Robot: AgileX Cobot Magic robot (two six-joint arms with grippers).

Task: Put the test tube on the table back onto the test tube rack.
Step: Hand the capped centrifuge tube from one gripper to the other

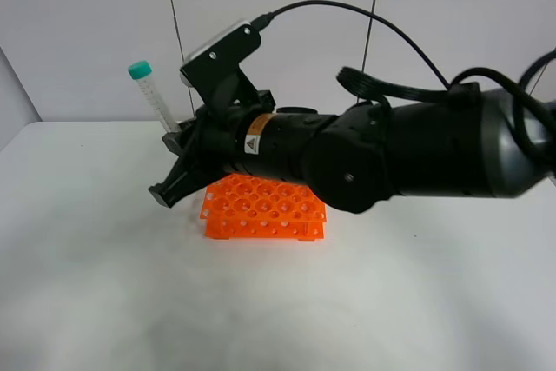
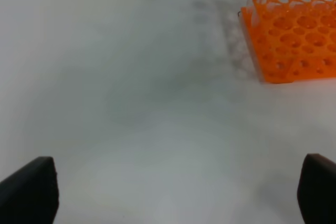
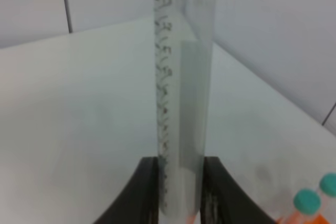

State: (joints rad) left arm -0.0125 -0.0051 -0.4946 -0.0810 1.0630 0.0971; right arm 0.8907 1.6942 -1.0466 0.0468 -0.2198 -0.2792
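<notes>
Right end effector (image 3: 181,195) clamped on slim clear test tube (image 1: 156,100), teal cap (image 1: 139,69) uppermost, graduations down its side

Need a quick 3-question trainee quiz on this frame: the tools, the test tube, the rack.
1. True or false: the left tool is open above bare table.
2. What holds the test tube? A) the left tool B) the right tool C) nothing, it lies on the table
3. Fill in: the test tube rack is ___ in colour.
Key: 1 true; 2 B; 3 orange.
</notes>
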